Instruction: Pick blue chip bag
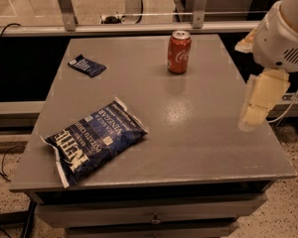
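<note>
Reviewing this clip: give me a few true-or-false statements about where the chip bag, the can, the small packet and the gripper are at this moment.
1. The blue chip bag lies flat near the front left corner of the table. True.
2. The gripper is gripping the blue chip bag. False: it hangs over the table's right edge, well apart from the bag.
3. The red soda can stands upright toward the back of the table. True.
4. The small dark blue packet rests on top of the blue chip bag. False: it lies on its own near the back left, apart from the bag.
</note>
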Motion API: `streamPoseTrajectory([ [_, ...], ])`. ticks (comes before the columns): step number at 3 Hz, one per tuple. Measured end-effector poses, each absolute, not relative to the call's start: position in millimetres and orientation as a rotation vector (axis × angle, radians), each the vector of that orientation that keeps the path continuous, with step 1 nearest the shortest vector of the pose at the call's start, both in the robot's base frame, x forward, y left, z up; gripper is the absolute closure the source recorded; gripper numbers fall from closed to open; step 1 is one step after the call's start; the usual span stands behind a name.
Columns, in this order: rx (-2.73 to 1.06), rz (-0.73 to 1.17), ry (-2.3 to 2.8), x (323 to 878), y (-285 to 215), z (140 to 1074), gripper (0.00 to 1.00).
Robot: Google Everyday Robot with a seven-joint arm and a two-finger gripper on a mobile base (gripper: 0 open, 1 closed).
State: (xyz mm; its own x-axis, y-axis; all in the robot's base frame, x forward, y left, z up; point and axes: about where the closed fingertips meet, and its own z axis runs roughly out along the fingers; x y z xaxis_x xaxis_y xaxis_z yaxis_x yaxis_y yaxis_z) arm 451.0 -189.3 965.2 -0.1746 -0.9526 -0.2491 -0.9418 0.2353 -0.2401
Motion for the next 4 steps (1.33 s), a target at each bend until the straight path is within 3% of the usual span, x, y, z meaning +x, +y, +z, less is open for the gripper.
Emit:
streamPoseTrajectory([
  [4, -1.805, 0.501, 1.82, 485.4, -13.6, 851.9, 0.0],
])
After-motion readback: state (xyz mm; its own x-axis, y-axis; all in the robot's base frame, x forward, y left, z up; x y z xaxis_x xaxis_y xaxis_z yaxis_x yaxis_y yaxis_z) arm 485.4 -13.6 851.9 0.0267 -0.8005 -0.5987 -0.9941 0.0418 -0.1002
